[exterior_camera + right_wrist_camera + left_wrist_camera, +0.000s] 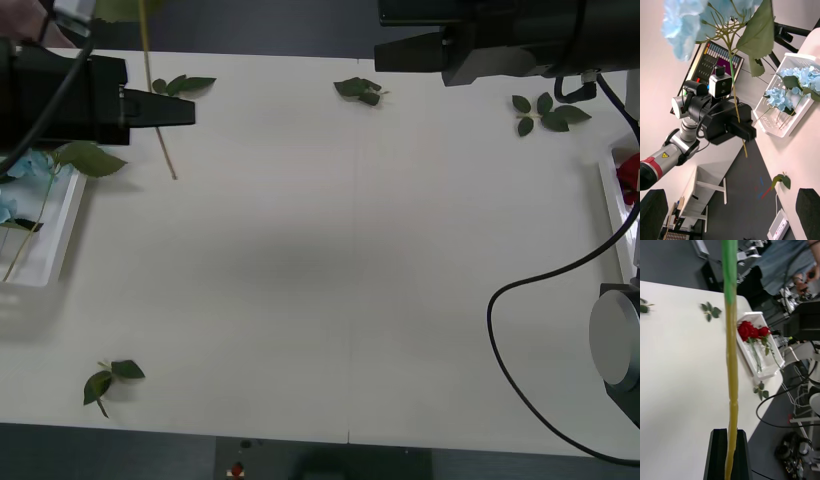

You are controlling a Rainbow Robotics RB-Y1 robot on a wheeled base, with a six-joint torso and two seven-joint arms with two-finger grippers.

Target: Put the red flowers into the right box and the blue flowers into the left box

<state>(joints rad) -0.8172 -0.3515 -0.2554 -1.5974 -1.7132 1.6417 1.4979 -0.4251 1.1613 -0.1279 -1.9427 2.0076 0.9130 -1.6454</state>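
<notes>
Left box (pixel 62 238): on the bench's (pixel 330 280) left edge, blue flowers (pixel 797 80) lying inside. My left gripper (pixel 728 450): raised near that box, jaws pinching one blue flower's stem (pixel 731 363), bloom (pixel 688 22) held aloft. Right gripper (pixel 405 52): over the bench's far side, jaws apparently spread, holding nothing. Right box (pixel 754 360): right edge, red flowers (pixel 751 331) inside.
</notes>
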